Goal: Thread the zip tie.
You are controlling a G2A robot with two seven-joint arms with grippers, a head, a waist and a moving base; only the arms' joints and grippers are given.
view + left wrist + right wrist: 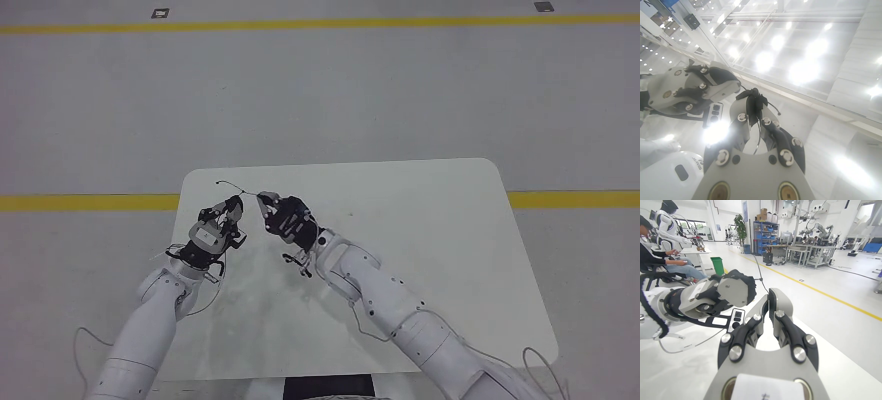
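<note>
Left pincer (753, 100) is seen clamped on the thin black plastic zip tie (773, 108), its 2 grey fingers (738, 109) pressed together at tips wrapped in black padding. Beyond that grip, 1 short length of the strap sticks out free in the air and ends in a small knob. Another thin dark strand is seen curving back between the fingers toward the palm; whether it belongs to the same tie cannot be told.

The right pincer (769, 299) is likewise closed. Its 2 ribbed black pads (772, 306) are brought flat together, and the zip tie (757, 267) is gripped at their very tip, from where it rises in a long curve. The 2 pincers are held tip to tip, just beside each other, and the strap is seen running from the right pincer's tip across the small gap into the left one's tips.

In the top view the left pincer (232, 208) and the right pincer (266, 205) are placed above the white bench with rounded corners (430, 230), near its far left corner. The zip tie (240, 186) is held off the surface, its free end arching toward that corner. Beyond the bench's far edge, a yellow line (320, 25) is painted across the grey floor (400, 100).
</note>
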